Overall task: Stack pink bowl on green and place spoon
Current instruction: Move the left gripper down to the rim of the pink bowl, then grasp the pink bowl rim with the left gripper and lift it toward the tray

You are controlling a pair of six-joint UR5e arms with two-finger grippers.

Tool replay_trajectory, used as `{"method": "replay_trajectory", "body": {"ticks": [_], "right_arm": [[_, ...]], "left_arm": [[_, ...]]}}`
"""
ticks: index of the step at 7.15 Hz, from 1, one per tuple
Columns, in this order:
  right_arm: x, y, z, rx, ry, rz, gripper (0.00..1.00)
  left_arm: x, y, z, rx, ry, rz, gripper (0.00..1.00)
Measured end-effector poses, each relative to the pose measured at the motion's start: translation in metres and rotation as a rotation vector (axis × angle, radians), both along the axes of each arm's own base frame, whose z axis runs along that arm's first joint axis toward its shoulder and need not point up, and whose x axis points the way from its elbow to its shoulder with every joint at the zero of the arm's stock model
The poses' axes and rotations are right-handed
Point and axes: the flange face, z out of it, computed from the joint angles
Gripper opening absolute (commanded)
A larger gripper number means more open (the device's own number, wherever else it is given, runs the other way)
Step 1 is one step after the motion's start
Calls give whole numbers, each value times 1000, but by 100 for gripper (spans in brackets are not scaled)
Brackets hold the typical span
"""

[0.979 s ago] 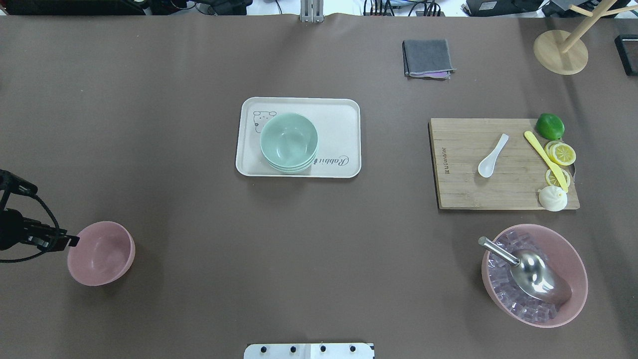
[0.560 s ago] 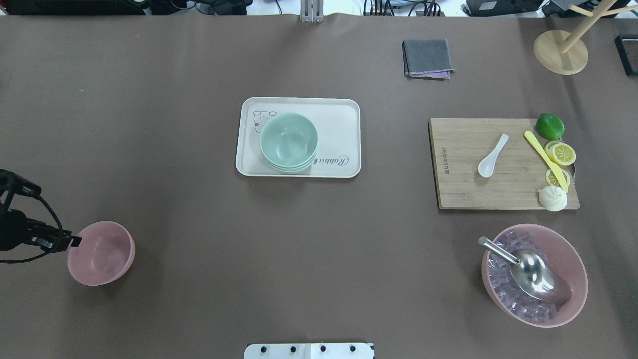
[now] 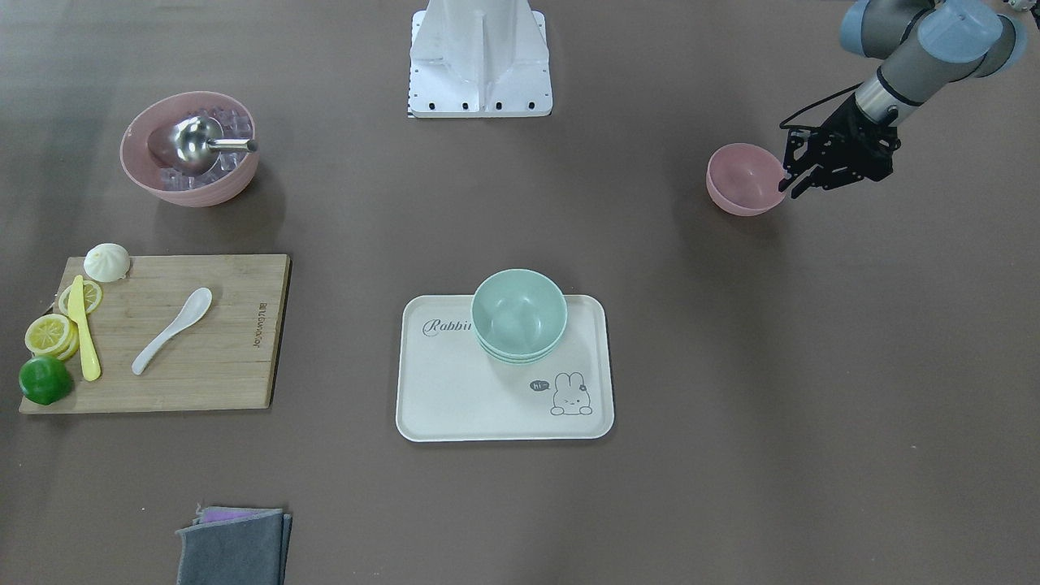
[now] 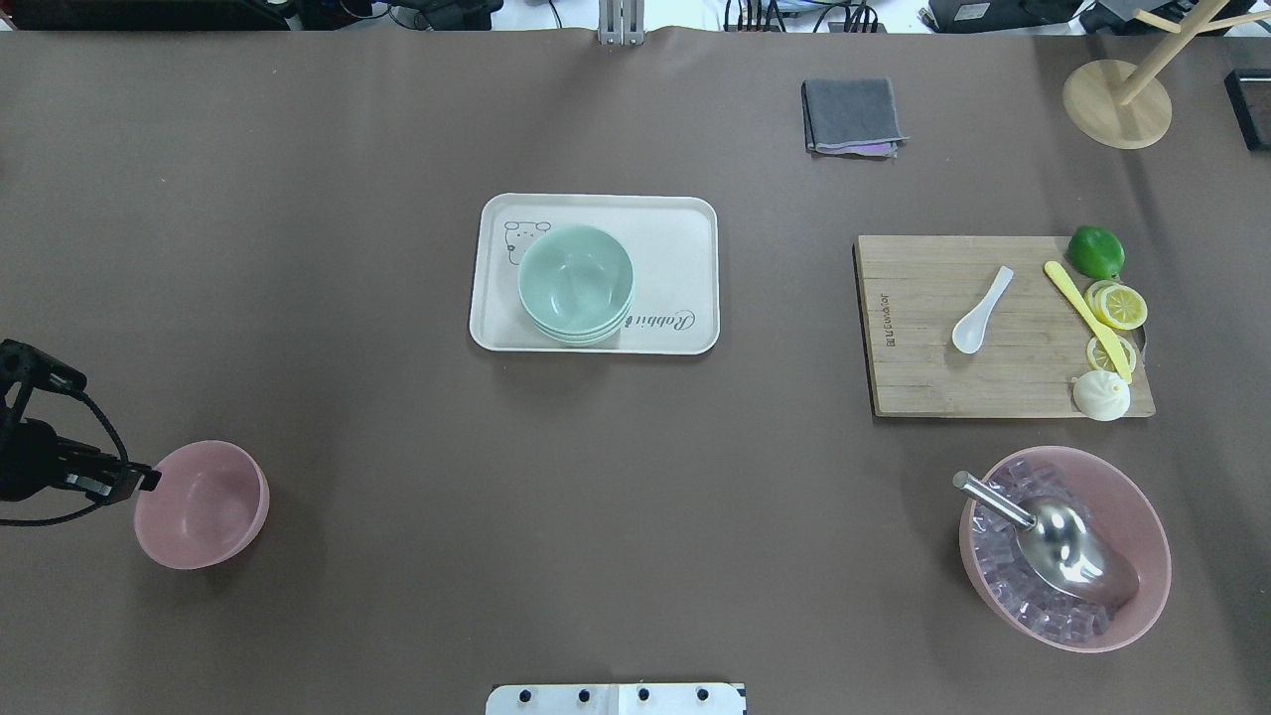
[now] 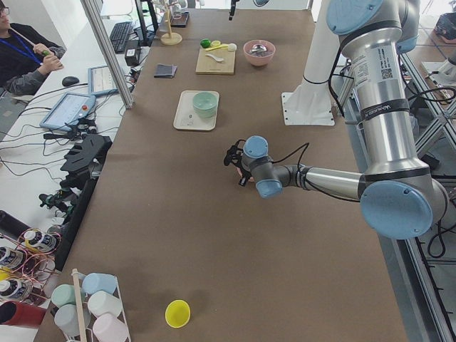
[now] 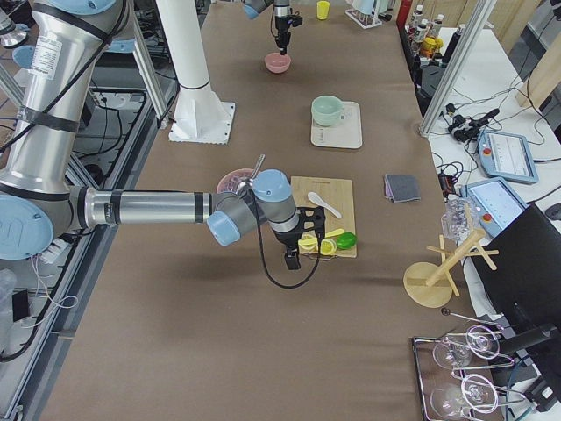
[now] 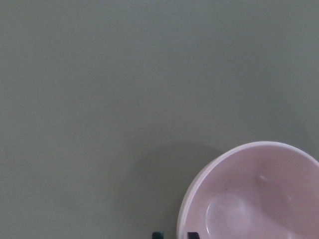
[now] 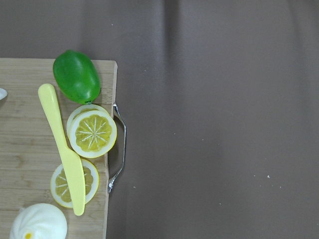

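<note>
The brown table (image 4: 397, 516) carries everything. The left arm (image 3: 910, 61) reaches down to the pink bowl (image 4: 204, 506), which sits upright on the bare table near the robot's left edge, well apart from the tray. The left jaws stand narrowly parted at the bowl's rim, and the wrist view shows one fingertip (image 7: 157, 234) outside the wall and the other over the inside, with no clear grip. The right arm (image 6: 158, 209) stretches low over the table, its right jaws hanging just off the end of the wooden cutting board (image 4: 923, 382) by the lemon slices (image 8: 92, 132); they are wide open. The cream tray (image 4: 675, 233) lies mid-table and holds the nested green bowls (image 4: 576, 278). The white spoon (image 4: 978, 313) lies flat on the cutting board, beside a yellow knife (image 4: 1087, 318).
</note>
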Motion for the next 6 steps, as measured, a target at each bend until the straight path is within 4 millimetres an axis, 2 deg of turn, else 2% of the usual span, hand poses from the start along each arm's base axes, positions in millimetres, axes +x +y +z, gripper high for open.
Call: {"method": "replay_trajectory", "body": {"ticks": [1, 4, 6], "right_arm": [[0, 0, 0, 0, 0, 0, 100], [0, -1, -1, 1, -1, 0, 100], [-2, -6, -5, 6, -4, 3, 100]], "left_arm": [[1, 0, -1, 1, 1, 1, 0], [4, -3, -8, 5, 16, 4, 0], [8, -12, -23, -13, 57, 33, 0]]}}
